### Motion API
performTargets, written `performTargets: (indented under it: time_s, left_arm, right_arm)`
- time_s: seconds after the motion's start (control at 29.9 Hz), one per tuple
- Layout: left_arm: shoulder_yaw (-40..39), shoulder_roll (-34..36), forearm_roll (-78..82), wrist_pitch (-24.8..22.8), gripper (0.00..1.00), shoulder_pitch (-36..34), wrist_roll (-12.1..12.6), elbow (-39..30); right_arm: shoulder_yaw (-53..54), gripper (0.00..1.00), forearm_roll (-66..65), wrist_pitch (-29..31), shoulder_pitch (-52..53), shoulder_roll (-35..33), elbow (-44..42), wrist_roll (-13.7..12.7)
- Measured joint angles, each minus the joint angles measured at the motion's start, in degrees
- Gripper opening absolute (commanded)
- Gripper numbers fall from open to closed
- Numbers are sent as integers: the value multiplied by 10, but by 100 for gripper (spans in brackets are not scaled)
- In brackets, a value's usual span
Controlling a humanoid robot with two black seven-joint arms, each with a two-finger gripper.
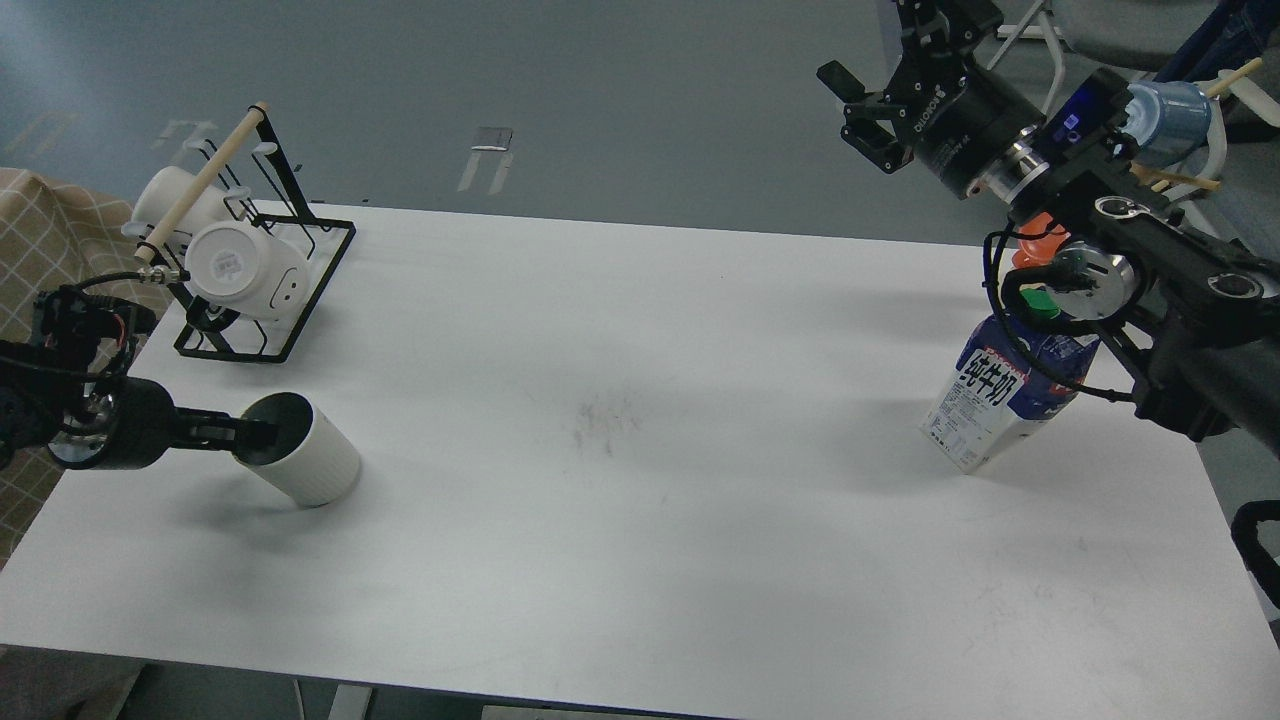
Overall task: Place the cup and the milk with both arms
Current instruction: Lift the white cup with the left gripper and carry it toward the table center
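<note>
A white ribbed cup [312, 466] with a dark inside stands at the left of the white table [640, 520], tilted with its mouth toward my left arm. My left gripper [256, 432] is at the cup's rim, its thin fingers closed on the near wall. A blue and white milk carton [992, 398] stands upright at the right of the table, partly hidden under my right arm. My right gripper [860, 106] is open and empty, held high beyond the table's far right edge, well above and behind the carton.
A black wire rack [262, 300] with a wooden bar holds two white mugs [240, 268] at the far left corner. An orange object [1038, 236] shows behind the carton. A checked cloth lies off the left edge.
</note>
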Motion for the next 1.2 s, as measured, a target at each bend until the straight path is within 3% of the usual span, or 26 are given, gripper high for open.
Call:
performTargets:
  time_s: [0.4,0.57,0.83,1.04,1.2]
  left_arm:
    - [-1,2,5,0,0,-6,-1,-13]
    - [-2,19,5,0,0,-21,-26,-31]
    - [-6,73,5,0,0,-68,-37,-136]
    - [-8,71,5,0,0,-108,-24,-218]
    - [-8,11,5,0,0,-144,21,-244]
  right_arm:
    - [0,100,0,-5,-6,1,0,0]
    - [0,100,0,-5,-7,1,0,0]
    - [0,100,0,-5,-7,0,0,0]
    - [0,100,0,-5,-7,0,0,0]
    - [0,100,0,-5,-5,0,1,0]
